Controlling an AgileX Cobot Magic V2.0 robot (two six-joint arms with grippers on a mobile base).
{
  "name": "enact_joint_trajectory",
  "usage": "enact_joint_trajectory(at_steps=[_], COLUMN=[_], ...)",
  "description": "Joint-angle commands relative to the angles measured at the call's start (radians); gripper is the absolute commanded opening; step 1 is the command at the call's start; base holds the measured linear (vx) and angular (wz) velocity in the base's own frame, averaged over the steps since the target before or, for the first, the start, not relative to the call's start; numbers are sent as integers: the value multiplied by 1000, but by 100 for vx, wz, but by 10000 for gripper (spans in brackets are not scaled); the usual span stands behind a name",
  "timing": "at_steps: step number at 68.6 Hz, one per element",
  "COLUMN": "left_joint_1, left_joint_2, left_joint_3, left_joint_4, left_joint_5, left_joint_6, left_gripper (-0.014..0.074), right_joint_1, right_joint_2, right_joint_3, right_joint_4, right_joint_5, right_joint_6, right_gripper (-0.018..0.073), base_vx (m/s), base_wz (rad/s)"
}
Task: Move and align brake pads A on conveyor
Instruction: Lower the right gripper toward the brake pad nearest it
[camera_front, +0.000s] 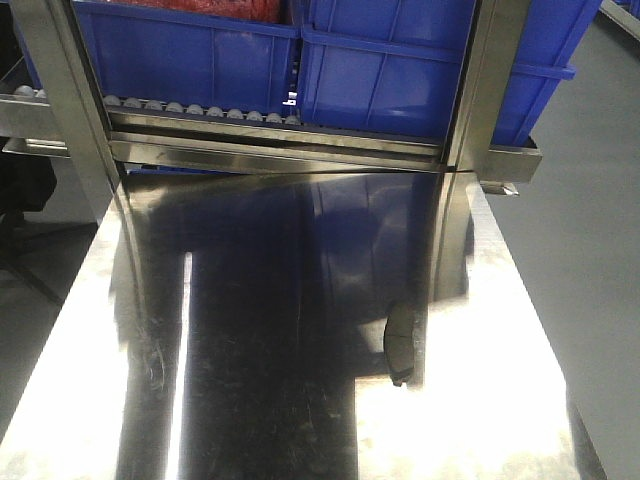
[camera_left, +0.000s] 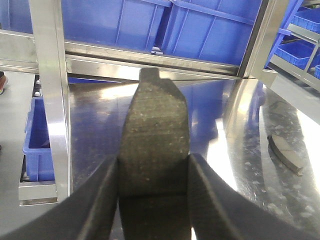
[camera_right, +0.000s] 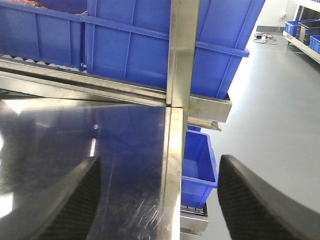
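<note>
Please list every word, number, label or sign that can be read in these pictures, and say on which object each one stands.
No text can be read in any view.
The blue plastic bins, the shiny stainless steel table, the dark grey flat brake pad lying on it and the dark grey brake pad in the left gripper show no print.
A small white spot between the bins is too small to tell.

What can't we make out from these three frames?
- No view shows the conveyor, only the steel table.
- Left wrist view: the lower end of the held pad is hidden inside the left gripper and cut off by the bottom edge.
- Front view: any groove on the loose pad is lost in dark reflection.
- Other pads: outside every frame.
</note>
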Motion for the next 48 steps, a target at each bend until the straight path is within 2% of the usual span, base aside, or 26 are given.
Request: enact_joint_trajectory(at_steps=[1, 17, 35, 48], left_joint_1=[-5, -5, -5, -5], left_joint_2=[14, 14, 14, 14], left_joint_3=[-27, -27, -27, -27], left_joint_4=[5, 5, 5, 5], left_joint_5=[-93, -93, -93, -93], left_joint_6=[-1, -1, -1, -1], left_gripper=[-6, -6, -6, -6], right_joint_1=[0, 0, 0, 0], right_joint_2=[9, 9, 16, 181], right_joint_3=[-27, -27, -32, -100], right_joint_4=[-8, -5, 48, 42], right_joint_5=[-74, -73, -56, 65], right_joint_6=[-10, -10, -6, -7], right_gripper=[490, 490, 490, 487], base_vx=[0, 0, 0, 0], base_wz=[0, 0, 0, 0])
